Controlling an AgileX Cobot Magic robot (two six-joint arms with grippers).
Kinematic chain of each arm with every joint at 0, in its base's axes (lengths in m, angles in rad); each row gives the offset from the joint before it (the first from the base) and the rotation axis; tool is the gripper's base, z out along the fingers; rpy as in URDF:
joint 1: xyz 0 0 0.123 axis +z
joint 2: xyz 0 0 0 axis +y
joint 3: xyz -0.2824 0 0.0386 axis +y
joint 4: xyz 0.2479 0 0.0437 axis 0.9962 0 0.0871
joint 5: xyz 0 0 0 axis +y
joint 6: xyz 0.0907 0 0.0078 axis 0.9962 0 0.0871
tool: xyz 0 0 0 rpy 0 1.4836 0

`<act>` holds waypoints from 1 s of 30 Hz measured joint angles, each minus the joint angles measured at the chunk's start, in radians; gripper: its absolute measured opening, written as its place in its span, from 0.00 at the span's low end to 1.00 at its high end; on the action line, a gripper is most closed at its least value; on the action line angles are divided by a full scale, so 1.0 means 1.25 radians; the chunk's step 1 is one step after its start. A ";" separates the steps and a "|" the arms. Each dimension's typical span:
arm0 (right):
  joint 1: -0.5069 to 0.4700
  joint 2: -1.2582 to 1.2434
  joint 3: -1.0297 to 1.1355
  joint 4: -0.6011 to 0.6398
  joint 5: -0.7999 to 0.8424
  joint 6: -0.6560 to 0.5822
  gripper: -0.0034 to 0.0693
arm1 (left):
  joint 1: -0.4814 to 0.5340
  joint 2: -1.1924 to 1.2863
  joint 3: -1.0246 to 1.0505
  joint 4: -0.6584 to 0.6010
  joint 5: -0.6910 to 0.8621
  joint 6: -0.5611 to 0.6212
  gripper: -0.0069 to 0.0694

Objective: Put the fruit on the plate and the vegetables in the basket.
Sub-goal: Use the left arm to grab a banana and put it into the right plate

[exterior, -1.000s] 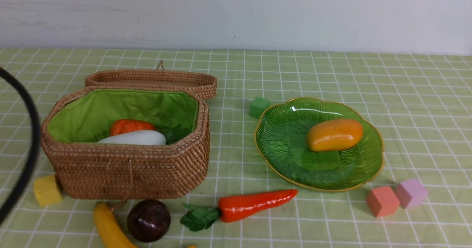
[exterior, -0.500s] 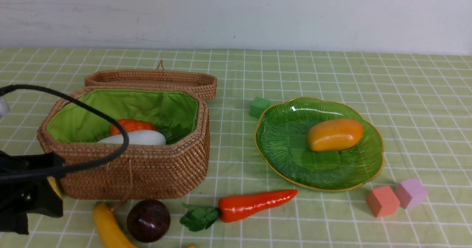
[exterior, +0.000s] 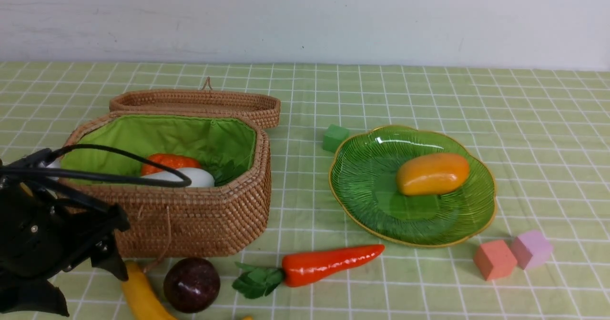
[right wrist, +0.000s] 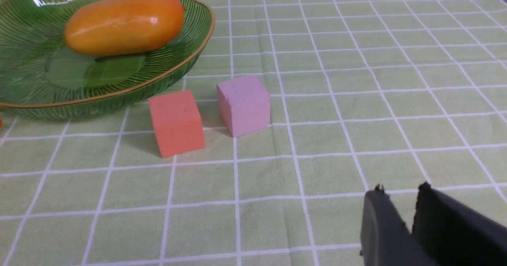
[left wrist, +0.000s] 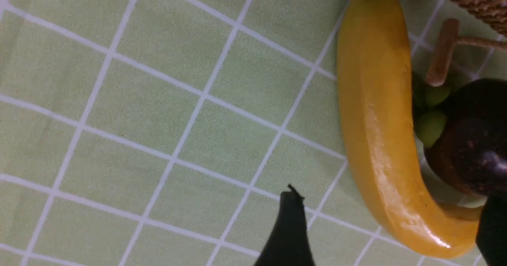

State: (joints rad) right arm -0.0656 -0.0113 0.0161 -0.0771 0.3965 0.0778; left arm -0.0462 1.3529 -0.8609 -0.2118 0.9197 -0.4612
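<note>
The banana (left wrist: 376, 139) lies on the desk (exterior: 429, 96) just in front of the basket (exterior: 190, 225) and close against the dark purple ball (exterior: 192, 284); whether they touch is hard to tell. It looks like light, stiff, glossy plastic, probably slippery, so a hold across the thick middle seems safer than at the tapering end. The left pincer (left wrist: 392, 194) is above the banana with its jaws wide apart, holding nothing. The right pincer (right wrist: 401, 189) is over bare cloth, jaws almost together and empty. The checked cloth lies flat. A carrot (exterior: 329, 263) lies on the way to the plate (exterior: 362, 205).
</note>
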 joint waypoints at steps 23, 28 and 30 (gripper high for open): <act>0.000 0.000 0.000 0.000 0.000 0.000 0.28 | 0.000 -0.132 0.086 -0.066 -0.074 0.073 0.81; 0.000 0.000 0.000 0.000 0.000 0.000 0.29 | 0.000 -0.129 0.086 -0.116 -0.128 0.073 0.79; 0.000 0.000 0.000 0.000 0.000 0.000 0.29 | 0.000 -0.125 0.086 -0.120 -0.132 0.073 0.79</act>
State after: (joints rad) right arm -0.0656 -0.0113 0.0161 -0.0771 0.3965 0.0778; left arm -0.0462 1.1962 -0.7531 -0.3617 0.7546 -0.3699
